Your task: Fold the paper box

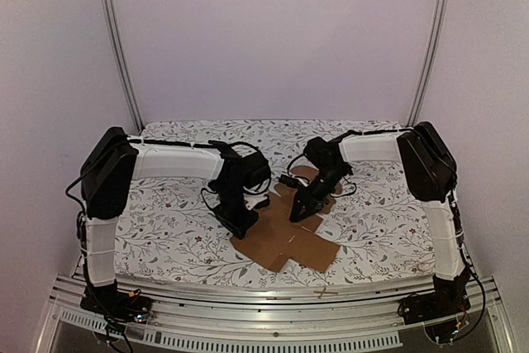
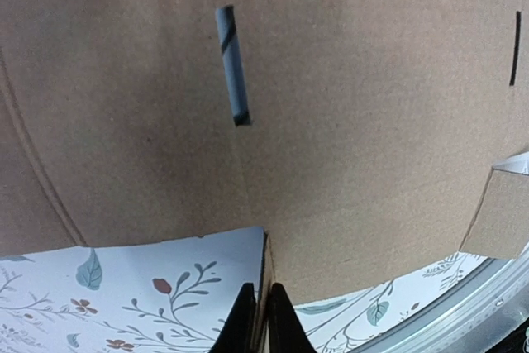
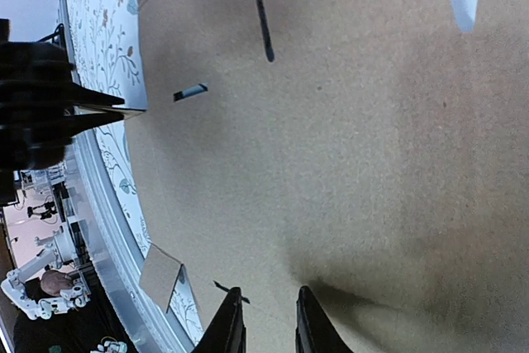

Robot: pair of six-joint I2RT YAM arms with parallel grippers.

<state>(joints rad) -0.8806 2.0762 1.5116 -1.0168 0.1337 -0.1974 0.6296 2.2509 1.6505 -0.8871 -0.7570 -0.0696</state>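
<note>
Pale walls and a metal frame stand around a desk covered with a flowered cloth. The paper box is not yet a box. It lies as a flat brown sheet in the shape of a cross, under and between the two hands, and its near flaps reach toward the front rail.

The left hand is at the left edge of the sheet. Its fingers are almost fully together and pinch the thin cardboard edge between them. That edge looks a little lifted from the cloth.

The right hand points down on the middle of the sheet, to the right of the left hand. Its fingers stand a small way apart and have nothing between them. I cannot tell if the tips touch the cardboard.

I judge this an early step, raising the first side flap. The next move probably needs the right hand to keep the centre panel down while the left hand turns its flap up along the crease.

No container is formed yet, and nothing lies on the sheet.
</note>
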